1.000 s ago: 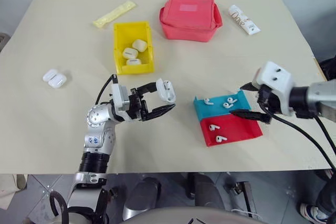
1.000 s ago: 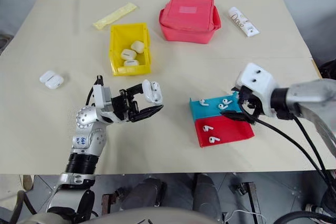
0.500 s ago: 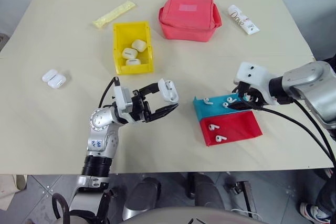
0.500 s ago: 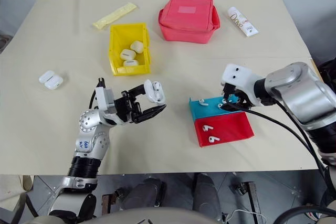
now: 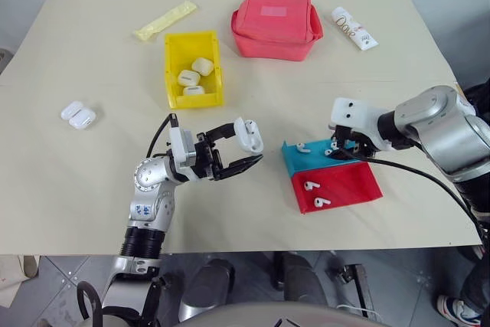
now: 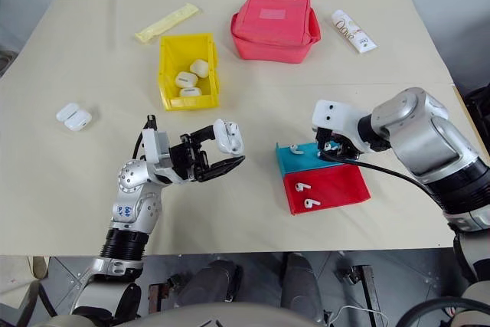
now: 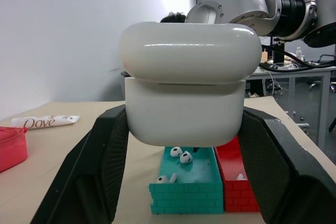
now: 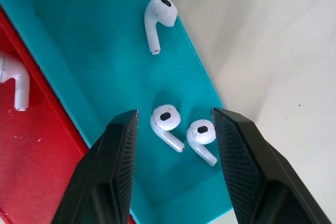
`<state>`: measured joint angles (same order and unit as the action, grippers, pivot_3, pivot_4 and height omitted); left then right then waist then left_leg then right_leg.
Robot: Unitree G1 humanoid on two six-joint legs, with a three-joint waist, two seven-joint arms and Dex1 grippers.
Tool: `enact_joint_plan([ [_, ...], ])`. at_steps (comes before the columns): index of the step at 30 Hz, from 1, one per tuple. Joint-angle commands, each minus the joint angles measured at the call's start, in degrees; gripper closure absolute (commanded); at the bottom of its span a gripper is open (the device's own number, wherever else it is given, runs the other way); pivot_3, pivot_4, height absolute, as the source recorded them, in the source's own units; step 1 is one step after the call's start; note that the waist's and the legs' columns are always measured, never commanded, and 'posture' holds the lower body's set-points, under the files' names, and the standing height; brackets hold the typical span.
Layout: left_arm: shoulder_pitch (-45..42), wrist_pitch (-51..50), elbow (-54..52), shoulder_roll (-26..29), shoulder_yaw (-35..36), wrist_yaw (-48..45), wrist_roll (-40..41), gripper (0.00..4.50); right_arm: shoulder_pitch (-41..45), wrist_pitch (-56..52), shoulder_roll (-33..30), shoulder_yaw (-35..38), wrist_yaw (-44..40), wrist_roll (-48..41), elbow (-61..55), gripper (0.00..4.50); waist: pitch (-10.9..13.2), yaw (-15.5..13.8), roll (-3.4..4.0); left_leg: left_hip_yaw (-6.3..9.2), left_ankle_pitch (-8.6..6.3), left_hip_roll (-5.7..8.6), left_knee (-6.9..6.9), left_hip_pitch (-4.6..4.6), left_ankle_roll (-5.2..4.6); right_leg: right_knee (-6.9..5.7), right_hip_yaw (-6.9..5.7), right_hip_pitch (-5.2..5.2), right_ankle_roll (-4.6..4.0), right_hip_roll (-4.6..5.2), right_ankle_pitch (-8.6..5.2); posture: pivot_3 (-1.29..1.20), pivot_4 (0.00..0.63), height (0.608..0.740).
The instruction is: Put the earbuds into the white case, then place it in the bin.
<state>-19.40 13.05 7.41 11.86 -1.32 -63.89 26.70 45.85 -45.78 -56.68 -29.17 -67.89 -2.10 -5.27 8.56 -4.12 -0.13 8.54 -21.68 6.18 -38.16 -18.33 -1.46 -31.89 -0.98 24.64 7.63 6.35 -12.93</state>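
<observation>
Left wrist view: "Dove" on white tube beyond the white case.

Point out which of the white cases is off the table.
The white case gripped in the left gripper, held above the table. Three others lie in the yellow bin, and two rest on the table at the robot's far left.

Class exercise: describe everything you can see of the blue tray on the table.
The blue tray is a shallow teal plastic tray with low, brick-textured walls, lying flat on the table beside a red tray, their long sides touching. Three white earbuds lie inside. The right claw hovers open over two of them.
</observation>
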Motion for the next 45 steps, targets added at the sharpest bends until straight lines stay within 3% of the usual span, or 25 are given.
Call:
enact_joint_plan([
  [1, 0.25, 0.77, -2.01, -0.42, -0.66, 0.13, 0.41, 1.74, 1.07, 1.3, 0.41, -0.04, -1.27, 1.88, -0.03, 2.23, 0.0, 0.03, 0.0, 0.0, 0.0, 0.0, 0.0, 0.0, 0.0, 0.0, 0.0, 0.0, 0.0, 0.0, 0.0, 0.0, 0.15, 0.74],
  [45, 3.15, -0.49, -6.57, 1.46, -1.06, 2.93, 0.4, 1.74, -1.99, 8.26, 3.5, -0.07, -8.16, 10.53, 5.01, 2.23, -0.01, 0.18, 0.01, 0.0, 0.0, 0.0, 0.0, 0.01, 0.01, -0.04, 0.0, -0.01, -0.01, 0.0, 0.0, 0.0, 0.15, 0.74],
])
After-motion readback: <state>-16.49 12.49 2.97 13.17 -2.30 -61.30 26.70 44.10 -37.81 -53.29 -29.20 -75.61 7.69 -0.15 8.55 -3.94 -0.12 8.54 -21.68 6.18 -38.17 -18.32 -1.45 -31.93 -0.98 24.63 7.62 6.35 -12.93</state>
